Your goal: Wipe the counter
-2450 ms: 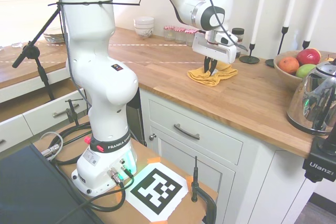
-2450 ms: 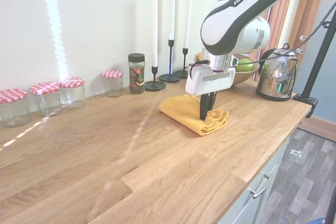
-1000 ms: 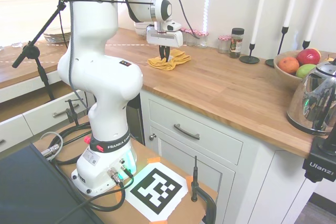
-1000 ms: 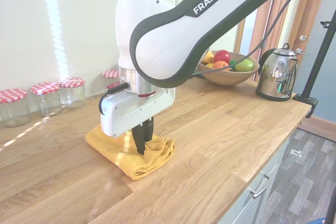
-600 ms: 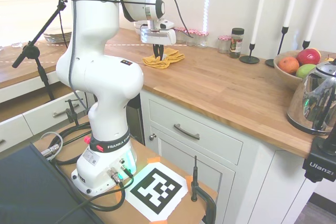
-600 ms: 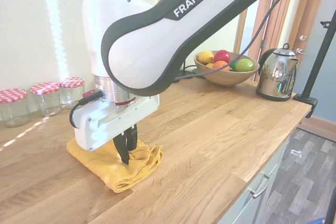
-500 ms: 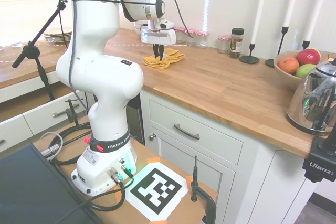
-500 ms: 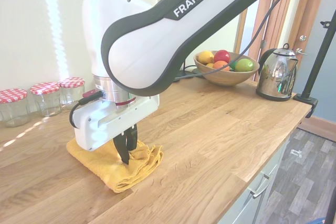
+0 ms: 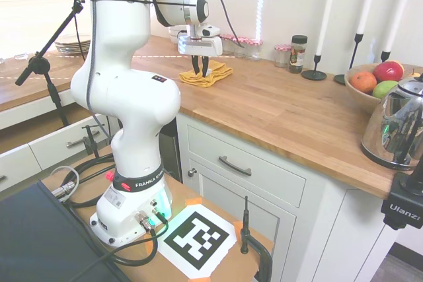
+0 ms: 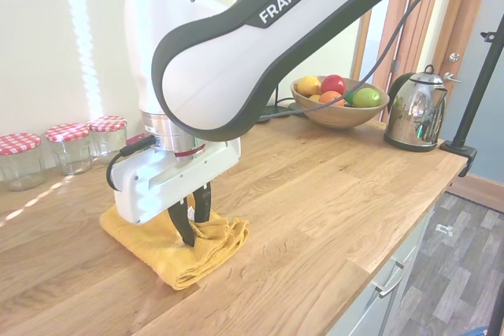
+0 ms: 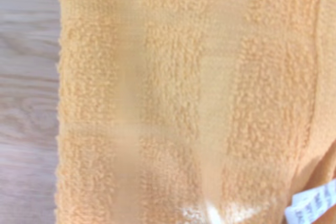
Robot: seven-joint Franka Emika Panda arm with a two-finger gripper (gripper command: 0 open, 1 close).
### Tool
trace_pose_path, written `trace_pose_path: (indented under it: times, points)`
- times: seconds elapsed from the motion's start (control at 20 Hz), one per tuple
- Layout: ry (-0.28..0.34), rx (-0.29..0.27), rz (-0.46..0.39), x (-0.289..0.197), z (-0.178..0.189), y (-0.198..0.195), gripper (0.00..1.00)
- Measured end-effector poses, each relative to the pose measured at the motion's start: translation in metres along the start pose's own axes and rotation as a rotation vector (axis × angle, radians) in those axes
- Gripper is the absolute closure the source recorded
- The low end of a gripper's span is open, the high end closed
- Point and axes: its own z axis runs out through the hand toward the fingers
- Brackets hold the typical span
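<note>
Gripper [image 10: 193, 226] fingers slightly apart, tips down in the bunched yellow towel [image 10: 177, 246], probably letting go since it lies flat on the counter [image 10: 331, 194] near 3 jars [image 10: 67, 147].

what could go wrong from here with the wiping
The tool looks open over the bunched yellow cloth, so a next sweep could slide off and leave it behind. The cloth lies toward the back of the counter. The jars stand close behind.
</note>
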Motion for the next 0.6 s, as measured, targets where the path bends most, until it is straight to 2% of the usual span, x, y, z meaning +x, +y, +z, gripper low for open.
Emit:
trace_pose_path:
  times: [0.6]
  points:
    - [0.005, 0.008, 0.001, 0.0006, -0.0045, 0.0004, 0.0]
